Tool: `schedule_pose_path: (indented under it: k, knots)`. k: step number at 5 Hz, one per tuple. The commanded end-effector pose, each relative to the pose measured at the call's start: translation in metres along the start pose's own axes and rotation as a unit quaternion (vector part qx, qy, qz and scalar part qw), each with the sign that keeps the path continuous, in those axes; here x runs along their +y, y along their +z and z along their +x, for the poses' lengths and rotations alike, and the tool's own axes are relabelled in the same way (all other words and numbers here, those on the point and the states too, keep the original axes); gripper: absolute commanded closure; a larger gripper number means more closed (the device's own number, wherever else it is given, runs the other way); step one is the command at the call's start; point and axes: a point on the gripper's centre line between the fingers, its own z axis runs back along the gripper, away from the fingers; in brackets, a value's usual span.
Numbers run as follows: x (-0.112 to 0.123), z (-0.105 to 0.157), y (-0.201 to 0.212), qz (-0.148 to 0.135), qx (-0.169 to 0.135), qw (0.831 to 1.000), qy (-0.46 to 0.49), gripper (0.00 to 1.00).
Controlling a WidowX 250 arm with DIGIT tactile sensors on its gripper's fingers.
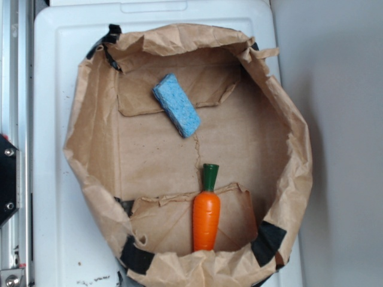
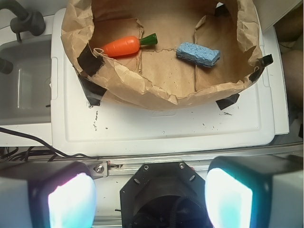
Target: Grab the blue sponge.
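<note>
the small light-blue rectangular sponge block [image 1: 176, 113] lies flat on the floor of a crumpled brown paper bag with its walls rolled down [image 1: 96, 113], in the half toward the bag's right wall as the wrist view has it, and set at a diagonal. nothing touches it. a toy plastic carrot with an orange body and a green stem [image 1: 206, 210] lies well apart from it at the opposite side of the bag's floor, stem pointing toward the middle. the bag sits on a white plastic lid-like surface [image 2: 156, 128], and strips of black tape [image 2: 92, 90] at its base appear to pin it there so it will not slide.

the gripper [image 2: 149, 194] hangs back outside the bag, off the white surface's near edge, its two pale pads [image 2: 71, 199] spread wide with nothing between them. judging from this, the grab has not begun: the arm must clear the bag's rolled rim, descend inside, and turn the jaws across the sponge's narrow width.
</note>
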Motion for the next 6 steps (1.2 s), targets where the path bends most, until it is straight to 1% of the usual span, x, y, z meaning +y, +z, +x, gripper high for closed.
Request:
schedule_pose_path:
  k: [1,2,3,4,5,6]
  knots:
    - [0.000,0.000,0.000,0.000,0.000,1.000,0.000,0.00]
    - [0.009,0.030,-0.011,-0.030,0.001,0.999,-0.033,0.00]
    - [0.019,0.060,-0.025,-0.006,-0.019,0.999,-0.029,0.00]
    - [0.019,0.077,-0.035,0.014,-0.045,0.998,-0.050,0.00]
    - [0.011,0.098,-0.053,0.018,-0.051,0.994,-0.097,0.00]
    - [0.012,0.119,-0.061,-0.023,-0.010,0.994,-0.109,0.00]
